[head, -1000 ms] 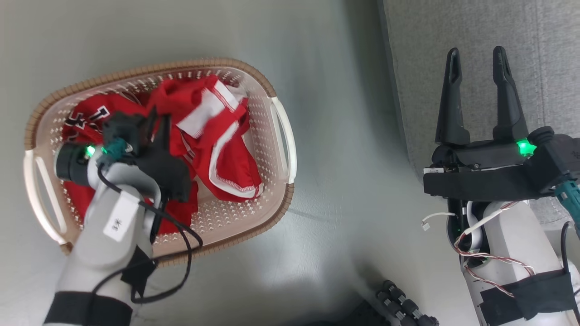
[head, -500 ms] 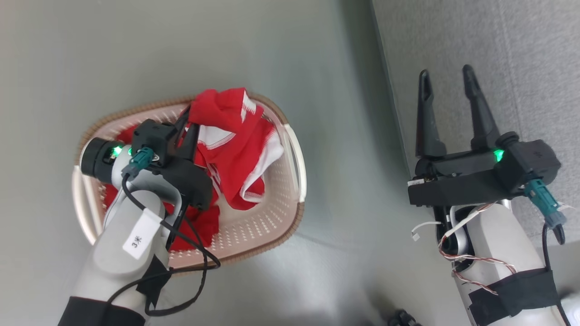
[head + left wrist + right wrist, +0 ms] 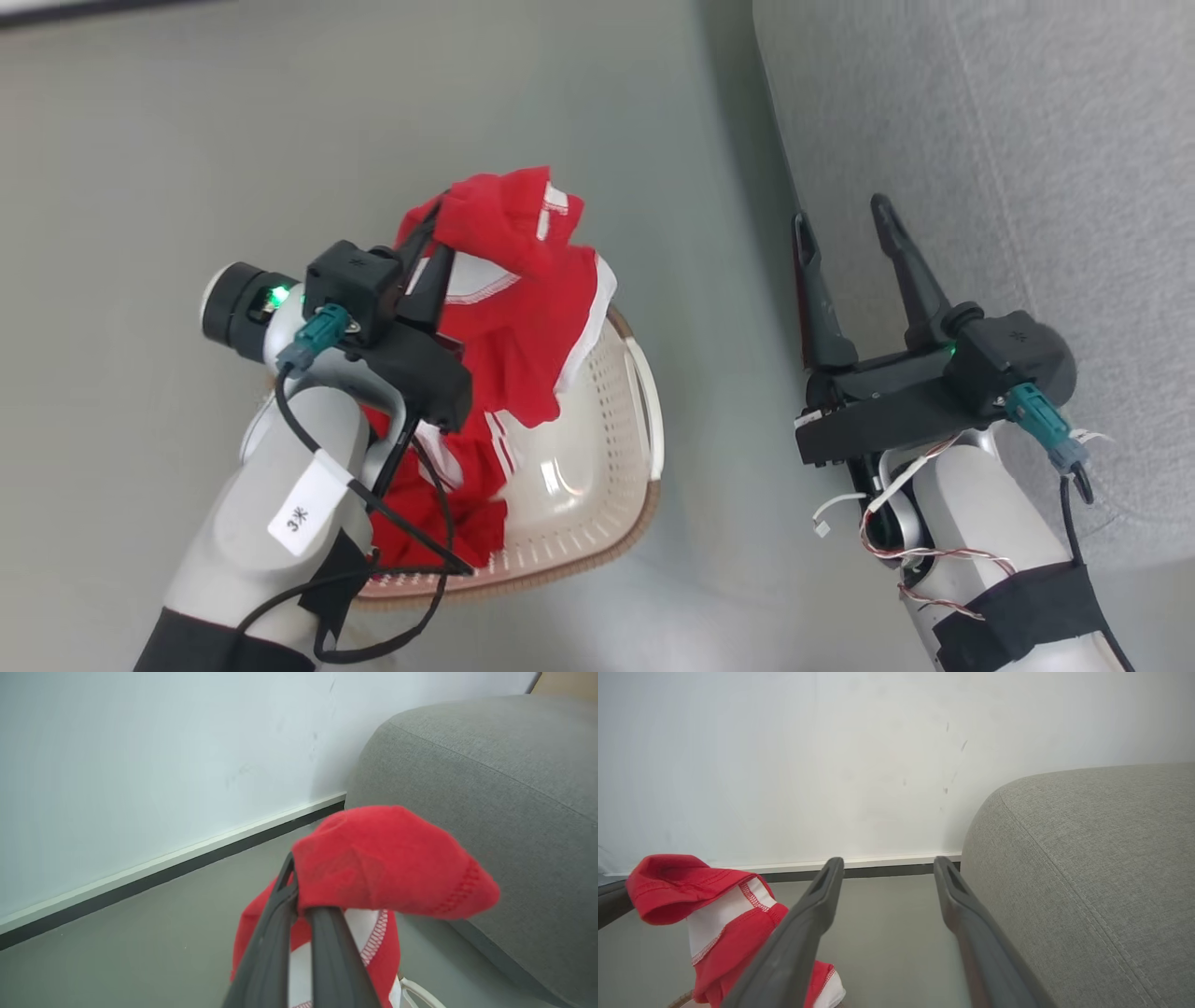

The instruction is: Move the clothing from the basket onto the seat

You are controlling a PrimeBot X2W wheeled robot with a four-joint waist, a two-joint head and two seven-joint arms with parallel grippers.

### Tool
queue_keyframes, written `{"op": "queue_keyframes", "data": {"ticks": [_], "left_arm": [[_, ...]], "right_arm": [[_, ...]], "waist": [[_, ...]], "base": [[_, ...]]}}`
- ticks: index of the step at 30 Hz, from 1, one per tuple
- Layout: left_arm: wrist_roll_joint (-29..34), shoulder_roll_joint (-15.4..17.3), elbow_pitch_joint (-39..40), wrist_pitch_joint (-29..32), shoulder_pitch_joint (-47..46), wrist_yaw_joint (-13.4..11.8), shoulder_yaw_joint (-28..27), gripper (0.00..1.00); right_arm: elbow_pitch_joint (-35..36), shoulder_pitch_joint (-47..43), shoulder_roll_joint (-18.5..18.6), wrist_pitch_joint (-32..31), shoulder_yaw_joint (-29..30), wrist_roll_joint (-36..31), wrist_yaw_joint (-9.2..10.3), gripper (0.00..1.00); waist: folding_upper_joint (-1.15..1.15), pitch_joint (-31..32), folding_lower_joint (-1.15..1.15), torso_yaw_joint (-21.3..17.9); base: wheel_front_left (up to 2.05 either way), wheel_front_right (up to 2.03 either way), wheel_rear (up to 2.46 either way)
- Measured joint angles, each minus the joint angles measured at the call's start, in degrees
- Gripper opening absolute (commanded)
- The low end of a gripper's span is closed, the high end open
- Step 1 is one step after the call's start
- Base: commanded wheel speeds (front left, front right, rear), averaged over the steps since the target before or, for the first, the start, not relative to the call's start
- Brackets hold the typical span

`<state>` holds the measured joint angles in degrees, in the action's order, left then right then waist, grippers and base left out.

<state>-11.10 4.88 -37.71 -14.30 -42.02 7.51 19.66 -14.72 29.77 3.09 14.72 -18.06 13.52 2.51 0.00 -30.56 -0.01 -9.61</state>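
While a red white-trimmed garment [image 3: 509, 280] is being pinched in the left gripper [image 3: 437, 219], jaws narrowed right down on a fold of it, it is being dangled over the far side of the laundry basket [image 3: 597, 551]. Its lower hem is being hidden by the arm, so clearance from the rim cannot be told. More red clothing with white stripes [image 3: 429, 523] is being left in the basket's near side. The right gripper [image 3: 840, 215] is being held idle, jaws wide with nothing between them, over the left edge of the grey sofa [image 3: 1027, 140].

Step judged: lift-out and carry of one garment. The sofa is being separated from the basket by a strip of floor [image 3: 719, 327] on the right.

Next move, as judged: garment is to be carried right across that gap, high enough for the trailing hem to clear the rim and the sofa edge, then released over the cushion.
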Motion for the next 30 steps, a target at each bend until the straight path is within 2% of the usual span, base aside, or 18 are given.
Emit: {"op": "queue_keyframes", "data": {"ticks": [11,19,26,30], "left_arm": [[-3.9,0.8,3.3,0.0,0.0,0.0,3.6,0.00],[-6.6,1.5,3.5,0.0,0.1,0.0,6.8,0.00],[-9.1,1.2,3.4,0.6,1.0,0.0,9.1,0.00],[-10.5,0.8,3.4,1.1,2.7,0.0,10.3,0.00]], "right_arm": [[-5.2,-3.9,0.0,0.0,-0.5,1.3,-0.02,1.00],[-8.7,-4.7,0.1,0.0,-3.4,1.7,-2.40,1.00],[-12.1,-4.8,0.1,0.0,-9.1,2.8,-5.67,1.00],[-13.3,-4.9,0.1,0.0,-11.2,4.2,-6.24,1.00]], "waist": [[0.00,9.5,-0.01,1.9],[0.00,16.4,0.00,2.8],[0.00,22.5,-0.01,3.2],[0.00,25.1,0.00,3.3]], "base": [[0.00,0.00,0.00],[0.00,0.00,0.00],[0.00,0.00,0.00],[0.00,0.00,0.00]]}}
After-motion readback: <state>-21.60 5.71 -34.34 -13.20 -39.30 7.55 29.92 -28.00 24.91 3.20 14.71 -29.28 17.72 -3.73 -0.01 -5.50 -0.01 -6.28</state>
